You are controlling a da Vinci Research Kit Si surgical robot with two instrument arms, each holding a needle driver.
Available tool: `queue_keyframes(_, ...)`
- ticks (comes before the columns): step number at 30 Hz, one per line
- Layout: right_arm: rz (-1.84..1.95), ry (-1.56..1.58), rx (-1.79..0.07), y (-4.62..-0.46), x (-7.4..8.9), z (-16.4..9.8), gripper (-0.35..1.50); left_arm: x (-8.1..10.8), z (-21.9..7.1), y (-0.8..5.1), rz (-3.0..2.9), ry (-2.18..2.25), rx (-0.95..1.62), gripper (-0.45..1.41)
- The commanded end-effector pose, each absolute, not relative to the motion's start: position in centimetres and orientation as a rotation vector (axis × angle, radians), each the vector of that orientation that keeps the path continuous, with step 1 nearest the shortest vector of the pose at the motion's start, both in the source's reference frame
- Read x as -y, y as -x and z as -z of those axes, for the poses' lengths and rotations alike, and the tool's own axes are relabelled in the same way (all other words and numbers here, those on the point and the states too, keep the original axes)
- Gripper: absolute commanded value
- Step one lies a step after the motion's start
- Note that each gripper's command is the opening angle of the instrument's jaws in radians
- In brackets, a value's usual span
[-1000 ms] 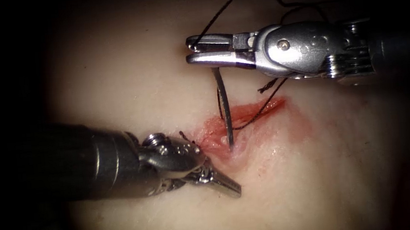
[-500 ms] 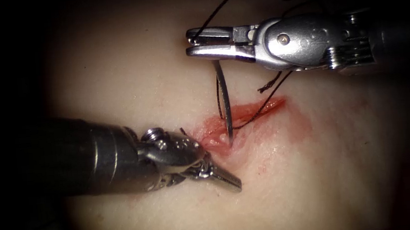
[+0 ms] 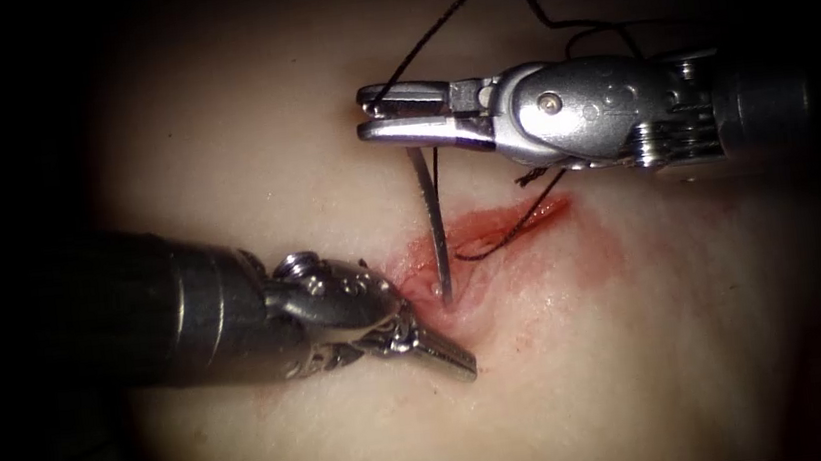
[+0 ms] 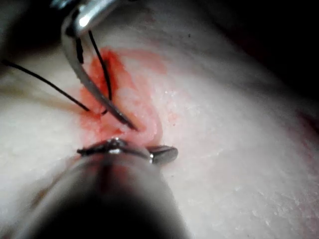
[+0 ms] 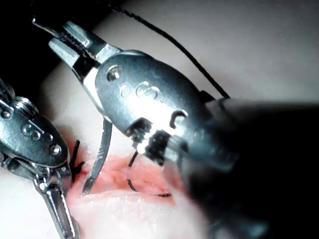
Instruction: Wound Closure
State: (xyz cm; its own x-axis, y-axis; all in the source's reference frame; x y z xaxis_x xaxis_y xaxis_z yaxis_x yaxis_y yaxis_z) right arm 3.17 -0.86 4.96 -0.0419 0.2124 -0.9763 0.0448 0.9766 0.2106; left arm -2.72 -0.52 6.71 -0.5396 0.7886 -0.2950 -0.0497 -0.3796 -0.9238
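Two tools: my right one (image 3: 366, 114) lies level, pinching the needle (image 3: 433, 228) at its top, tip at the cut (image 3: 492, 238); left (image 3: 448, 355) angled down, pressed together, empty.

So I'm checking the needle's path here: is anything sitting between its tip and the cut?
Nothing visible. The right tool holds the needle near its rear end, and the tip already sits at the cut. The left tool, shut and empty, rests on the tissue beside it.

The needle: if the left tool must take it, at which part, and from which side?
Probably the bare shaft of the needle, between the right tool, which grips its upper end, and its tip at the cut. The left tool would come from the left, where it lies.
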Motion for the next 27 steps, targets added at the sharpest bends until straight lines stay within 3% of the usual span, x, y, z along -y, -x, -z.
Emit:
queue_keyframes(1, -0.142, -0.205, -1.611, -3.22, 0.82, -4.99, -0.35, 0.54, -6.77, 2.76, -1.969, 1.030, 1.280, -0.35)
queue_keyframes(27, -0.215, -0.459, -1.589, -3.23, 0.88, -5.39, -0.35, 0.49, -6.76, 2.72, -1.971, 1.028, 1.275, -0.33)
